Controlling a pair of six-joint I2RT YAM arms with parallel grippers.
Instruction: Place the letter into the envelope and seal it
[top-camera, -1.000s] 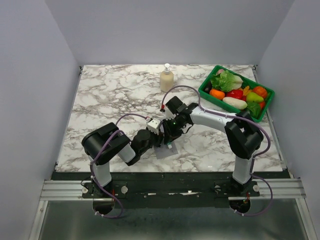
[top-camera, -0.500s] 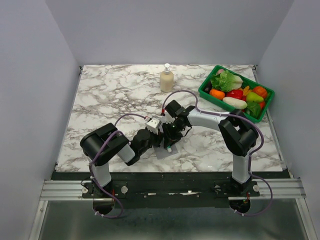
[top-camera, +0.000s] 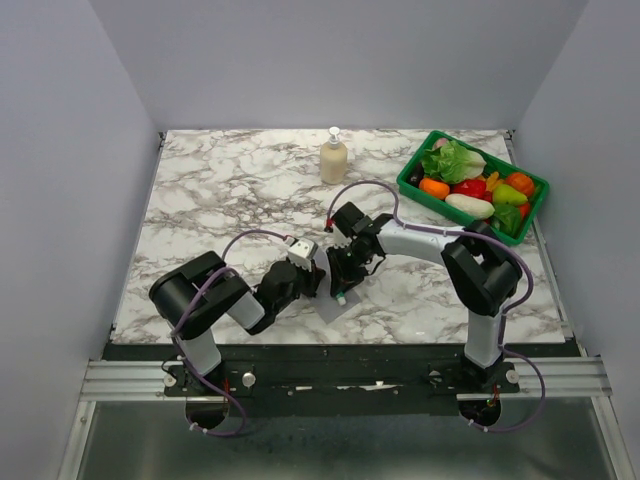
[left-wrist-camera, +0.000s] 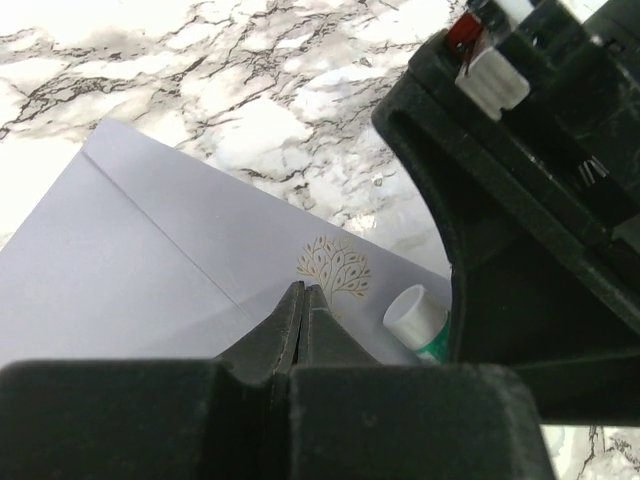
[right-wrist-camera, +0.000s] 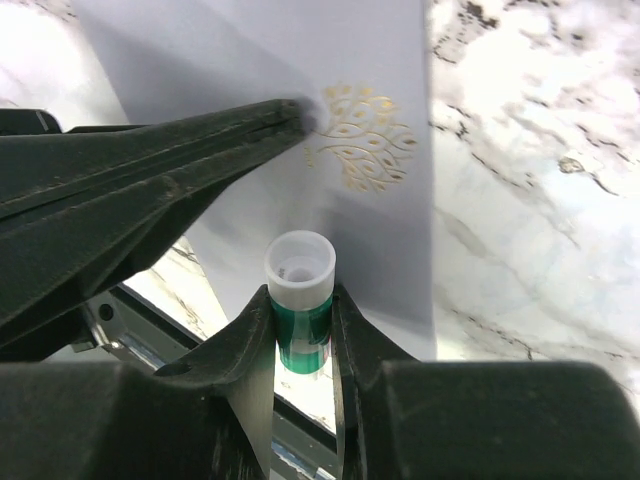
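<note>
The envelope (left-wrist-camera: 150, 260) lies flat on the marble table (left-wrist-camera: 250, 90) near its front edge. It looks thin, light and slippery, so I judge it better pinned from above than pinched. My left gripper (left-wrist-camera: 303, 300), jaws closed, rests its tips beside the gold tree print (left-wrist-camera: 334, 270). My right gripper (right-wrist-camera: 300, 320) clamps a glue stick (right-wrist-camera: 300, 275) over it. I cannot see the letter.

No words or numbers are legible anywhere; the only sign is a gold tree emblem (right-wrist-camera: 362, 150) printed on the envelope (right-wrist-camera: 250, 60), near its edge
</note>
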